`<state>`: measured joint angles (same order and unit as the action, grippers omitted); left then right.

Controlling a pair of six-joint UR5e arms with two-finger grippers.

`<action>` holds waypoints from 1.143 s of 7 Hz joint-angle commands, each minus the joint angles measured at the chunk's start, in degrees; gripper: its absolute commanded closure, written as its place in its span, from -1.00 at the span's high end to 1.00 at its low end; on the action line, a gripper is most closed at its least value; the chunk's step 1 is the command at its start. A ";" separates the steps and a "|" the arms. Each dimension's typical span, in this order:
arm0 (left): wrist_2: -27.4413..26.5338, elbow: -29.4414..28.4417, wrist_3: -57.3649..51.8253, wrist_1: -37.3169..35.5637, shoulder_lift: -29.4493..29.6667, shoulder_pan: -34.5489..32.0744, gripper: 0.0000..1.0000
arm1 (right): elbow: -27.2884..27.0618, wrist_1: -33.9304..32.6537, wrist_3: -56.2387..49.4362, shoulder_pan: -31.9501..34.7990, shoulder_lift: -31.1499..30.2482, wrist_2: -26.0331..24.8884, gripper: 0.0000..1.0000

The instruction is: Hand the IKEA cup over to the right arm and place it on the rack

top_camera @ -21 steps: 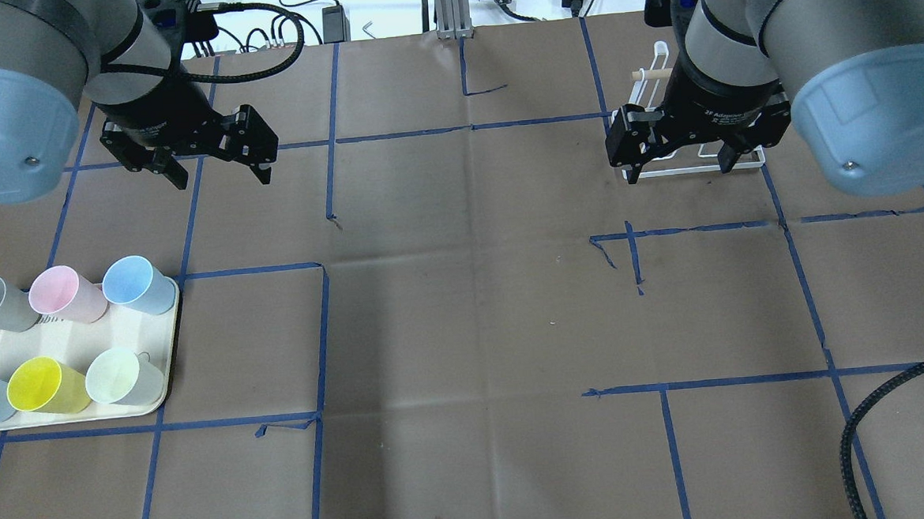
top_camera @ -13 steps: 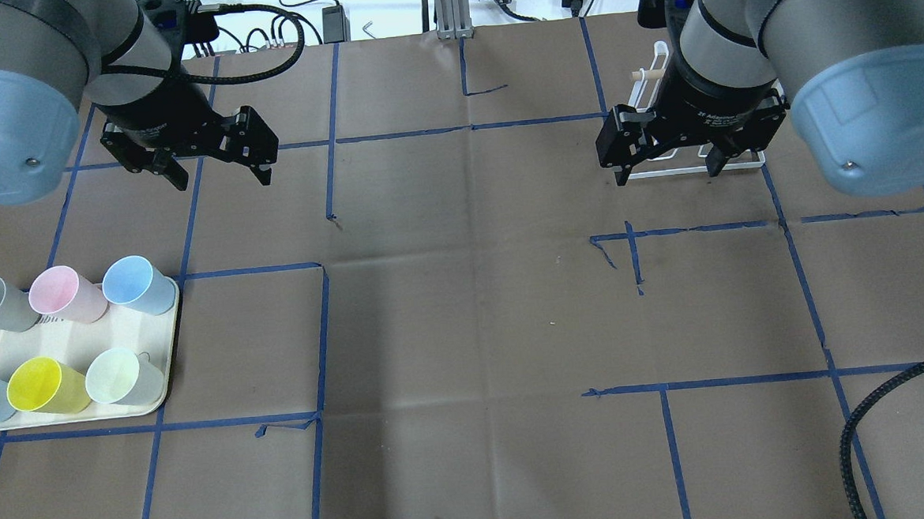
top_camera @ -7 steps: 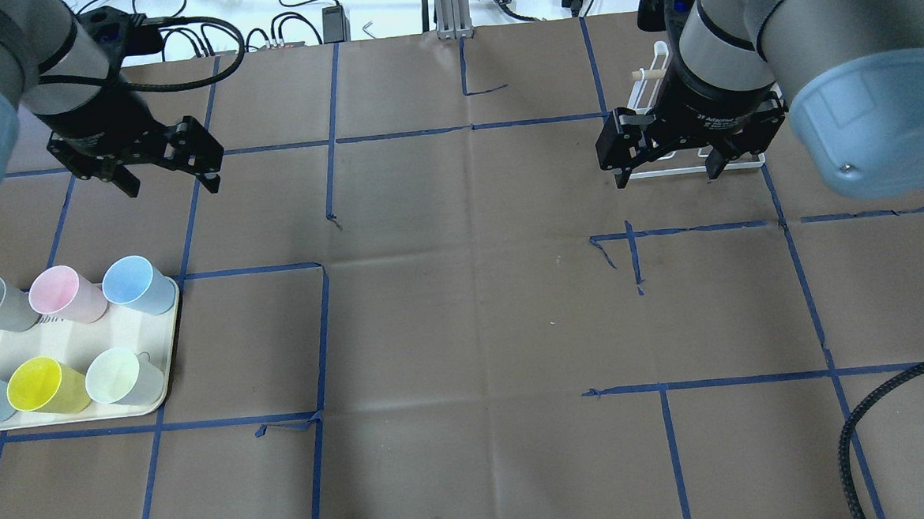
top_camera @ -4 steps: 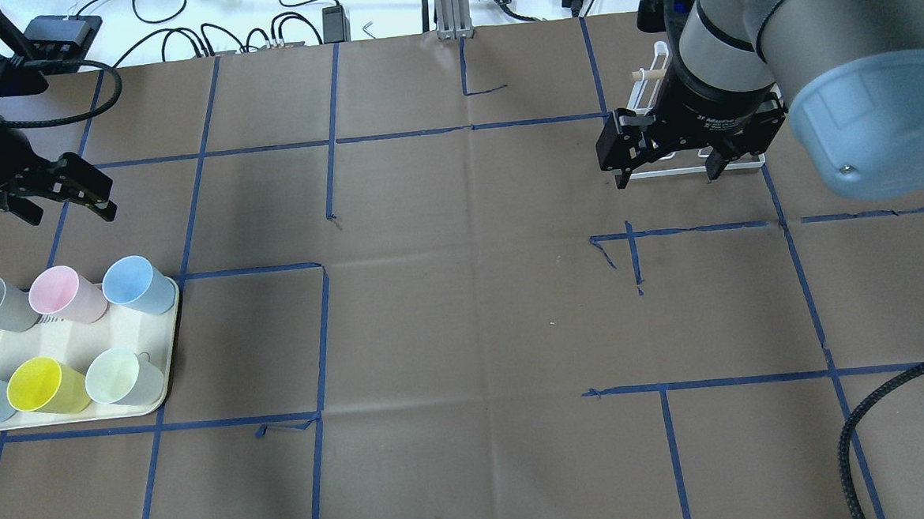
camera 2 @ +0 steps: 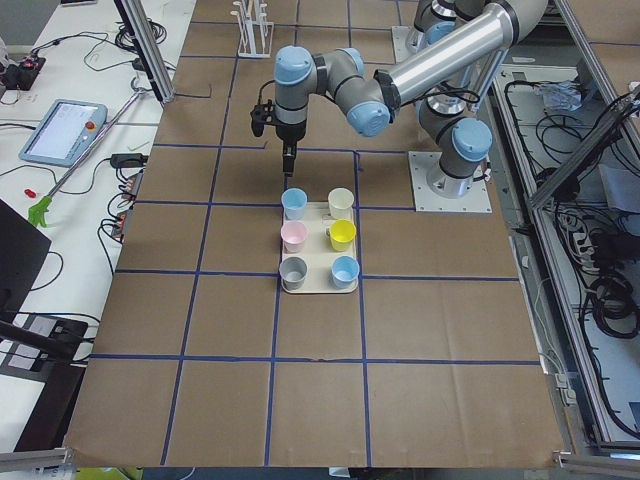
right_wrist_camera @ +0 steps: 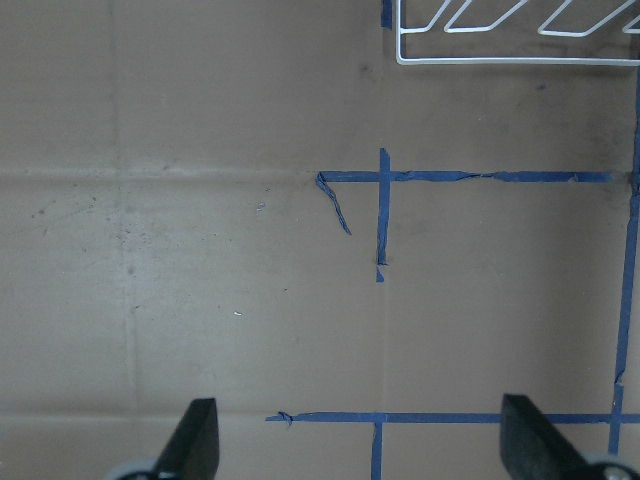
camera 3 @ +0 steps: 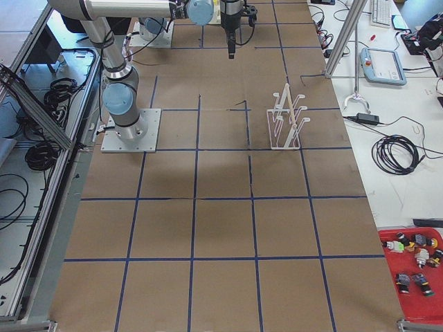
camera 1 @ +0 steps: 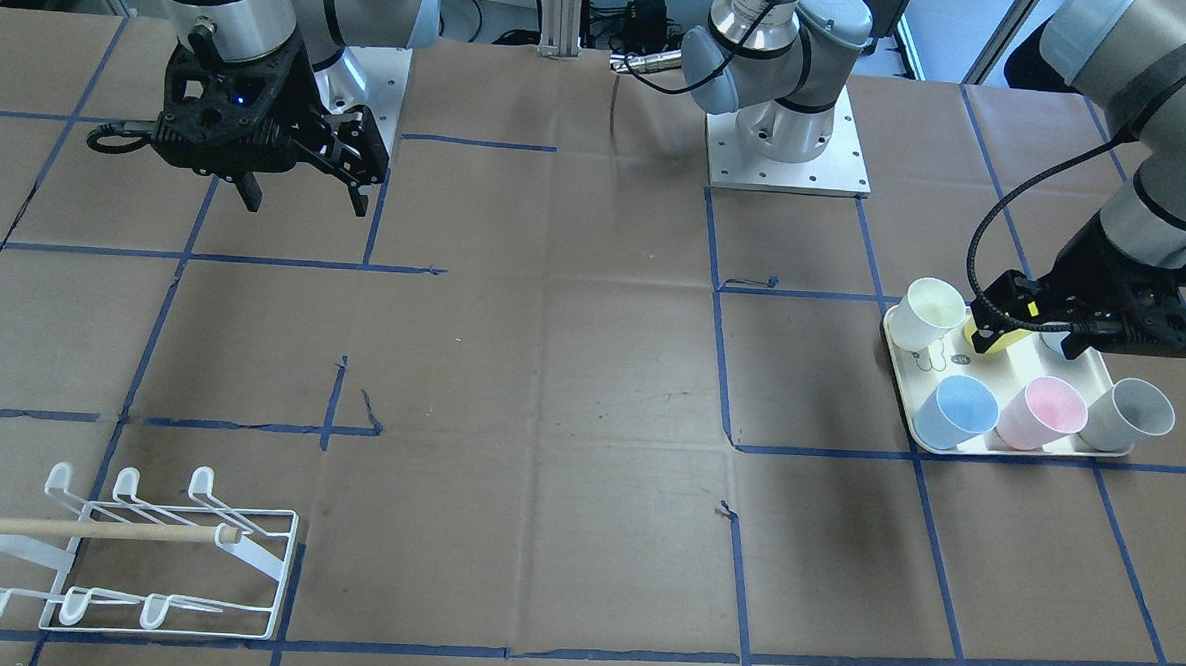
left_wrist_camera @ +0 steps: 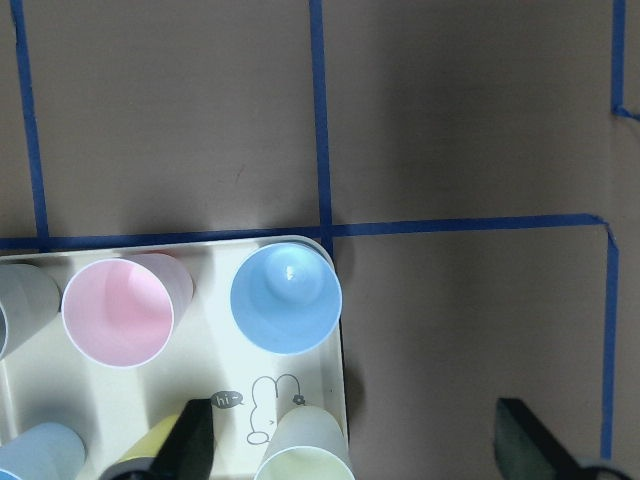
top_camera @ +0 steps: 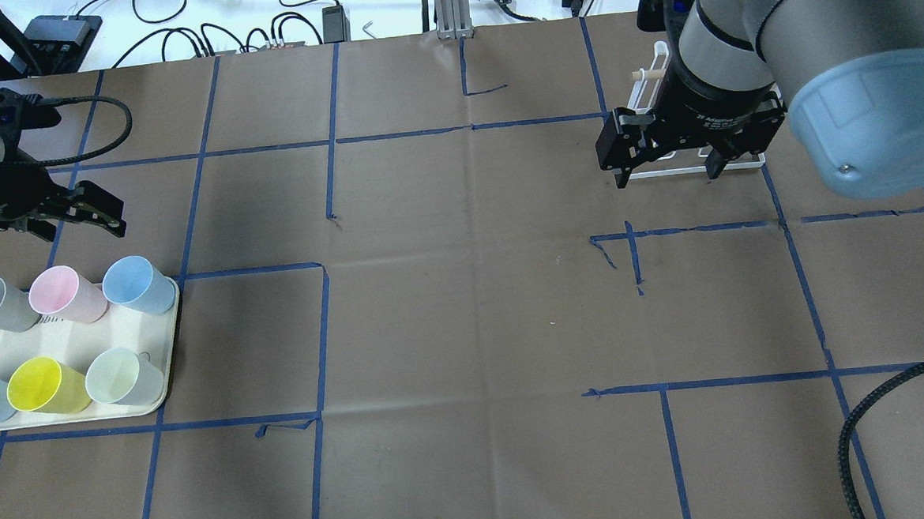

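Over at the left end of the tabletop (top_camera: pixel 464 307), the left claw (top_camera: pixel 77 226) now hangs just beyond the far row of cups. Three seconds ago it was further in toward the middle, and it has since swept outward to the cream tray (top_camera: pixel 79 339). Its jaws stand wide and hold nothing. Its wrist camera looks straight down on the blue cup (left_wrist_camera: pixel 285 305) and the pink cup (left_wrist_camera: pixel 118 310), with the pale green cup (left_wrist_camera: pixel 305 445) at the bottom edge. All six cups stand mouth-up on the tray, and none is lifted.

The right claw (top_camera: pixel 667 176) has barely shifted. It is also wide and empty, hovering close by the rack (camera 1: pixel 94 528), which carries no cup.

The reach for a cup looks under way, with the descent and grasp yet to come. The blue and pale green cups lie nearest the claw's line, but I cannot tell which one it is after.
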<state>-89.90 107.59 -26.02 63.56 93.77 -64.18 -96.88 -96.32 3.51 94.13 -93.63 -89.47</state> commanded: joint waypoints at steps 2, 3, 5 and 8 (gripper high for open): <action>0.17 5.53 3.51 -10.01 6.31 -0.32 1.00 | -0.07 0.00 0.00 0.00 0.02 0.00 1.00; 0.17 5.62 3.60 -10.12 7.12 -0.41 1.00 | -0.07 -0.09 0.00 0.00 0.02 0.00 1.00; -0.01 6.75 3.60 -10.12 7.83 -0.33 1.00 | -0.07 -0.18 0.00 0.00 0.02 0.00 1.00; -0.54 7.81 2.90 -10.03 9.42 -0.24 1.00 | -0.07 -0.01 0.00 0.00 0.02 0.00 1.00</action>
<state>-90.15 115.15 -22.98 53.56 102.77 -64.43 -96.94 -96.35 3.51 94.13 -93.60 -89.47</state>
